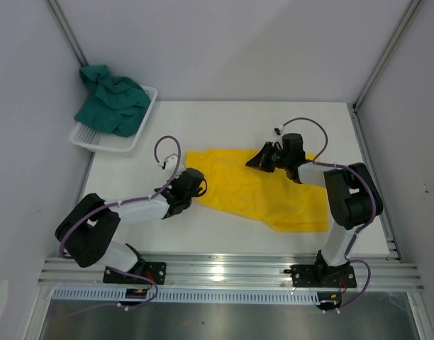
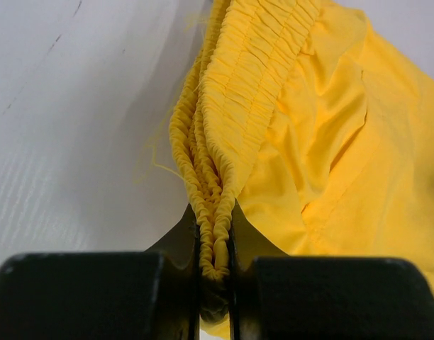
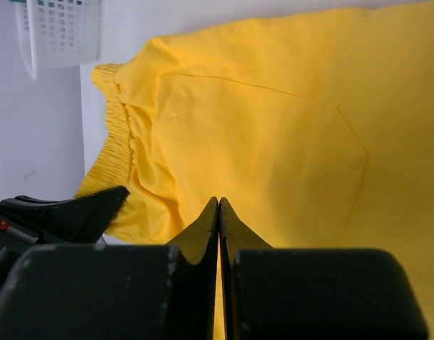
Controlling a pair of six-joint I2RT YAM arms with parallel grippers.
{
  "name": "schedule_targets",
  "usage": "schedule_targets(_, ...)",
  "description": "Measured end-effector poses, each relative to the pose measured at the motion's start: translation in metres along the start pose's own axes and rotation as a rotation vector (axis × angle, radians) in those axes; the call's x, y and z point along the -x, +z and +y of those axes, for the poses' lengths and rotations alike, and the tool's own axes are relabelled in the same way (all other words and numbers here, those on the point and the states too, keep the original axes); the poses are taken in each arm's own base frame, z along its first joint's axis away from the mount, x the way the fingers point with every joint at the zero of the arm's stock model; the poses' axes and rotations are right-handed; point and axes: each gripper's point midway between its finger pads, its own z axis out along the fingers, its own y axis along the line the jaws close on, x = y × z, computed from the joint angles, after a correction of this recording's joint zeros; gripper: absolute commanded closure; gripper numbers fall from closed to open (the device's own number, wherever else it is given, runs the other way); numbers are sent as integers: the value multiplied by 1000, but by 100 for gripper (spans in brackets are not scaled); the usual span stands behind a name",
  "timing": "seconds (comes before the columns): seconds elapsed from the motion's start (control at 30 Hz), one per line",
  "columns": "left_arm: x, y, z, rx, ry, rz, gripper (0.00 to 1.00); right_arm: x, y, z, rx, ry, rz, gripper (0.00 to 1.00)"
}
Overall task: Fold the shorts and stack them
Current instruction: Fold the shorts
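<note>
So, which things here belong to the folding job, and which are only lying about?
For the job:
yellow shorts, waistband pinched in the left gripper
teal shorts, heaped at the back left
right gripper, shut, over the yellow cloth

Lying about:
white mesh basket, under the teal shorts
table

White table [image 1: 224, 120] bears yellow shorts [image 1: 259, 195] and basket [image 1: 96, 138].

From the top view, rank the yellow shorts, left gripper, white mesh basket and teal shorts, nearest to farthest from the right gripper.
From the right gripper:
1. The yellow shorts, directly beneath its tips.
2. The left gripper, to its left, clamped on the shorts' waistband.
3. The white mesh basket and the teal shorts lying in it, far left corner; too close to call.
</note>
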Motion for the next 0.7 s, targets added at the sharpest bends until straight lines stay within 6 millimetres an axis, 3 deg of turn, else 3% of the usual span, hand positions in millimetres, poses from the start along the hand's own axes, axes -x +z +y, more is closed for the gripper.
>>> schedule_targets(0.3, 16, -9, 4, -1, 21, -16, 100, -19, 10, -33, -127, 43, 10, 100)
schedule_targets(0.47, 17, -9, 8, 9, 55, -20, 100, -33, 26, -53, -196, 58, 19, 100)
schedule_targets(0.7, 33, -11, -1, -40, 136, -75, 100, -22, 63, -36, -187, 18, -13, 100)
